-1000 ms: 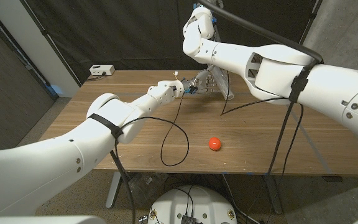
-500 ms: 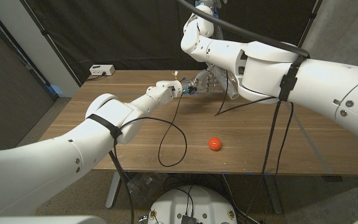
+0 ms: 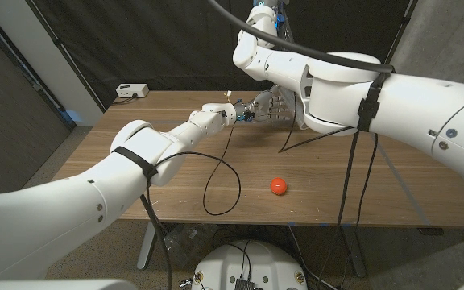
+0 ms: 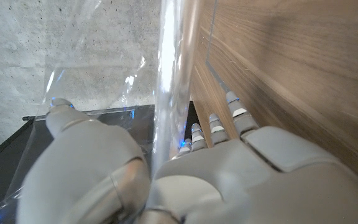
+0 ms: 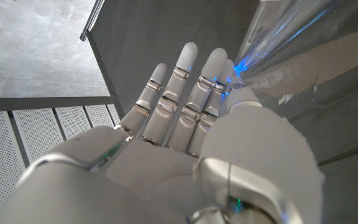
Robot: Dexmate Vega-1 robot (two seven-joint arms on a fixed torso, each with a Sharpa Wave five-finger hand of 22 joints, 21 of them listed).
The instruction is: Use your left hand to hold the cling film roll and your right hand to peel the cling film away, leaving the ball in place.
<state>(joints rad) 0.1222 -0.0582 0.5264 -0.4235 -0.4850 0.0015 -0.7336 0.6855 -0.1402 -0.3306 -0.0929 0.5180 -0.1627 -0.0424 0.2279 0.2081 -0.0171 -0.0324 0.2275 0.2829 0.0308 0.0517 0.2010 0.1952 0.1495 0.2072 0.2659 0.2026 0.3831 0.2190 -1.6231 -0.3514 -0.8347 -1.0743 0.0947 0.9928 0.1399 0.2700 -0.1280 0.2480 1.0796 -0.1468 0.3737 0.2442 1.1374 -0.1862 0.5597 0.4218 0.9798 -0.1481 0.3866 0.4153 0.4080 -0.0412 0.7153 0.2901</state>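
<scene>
An orange ball [image 3: 278,186] lies on the wooden table [image 3: 167,121], near its front middle. At the far middle my left hand [image 3: 262,106] is open around the cling film roll, which its fingers mostly hide. In the left wrist view my left hand [image 4: 229,174] is open around a clear, bunched band of cling film [image 4: 169,81] that rises between its thumb and fingers. My right hand [image 3: 266,11] is raised high above the left one, at the picture's upper edge. In the right wrist view my right hand [image 5: 191,124] pinches the stretched film [image 5: 284,37] between thumb and fingers.
A small white box [image 3: 131,91] sits at the table's far left corner. A black cable [image 3: 224,181] from my left arm loops over the table beside the ball. More cables [image 3: 353,177] hang from my right arm. A dark curtain hangs behind the table.
My right arm has lifted and swung toward picture left, carrying the film higher; its hand now reaches the picture's upper edge. The left hand and the ball have stayed put.
</scene>
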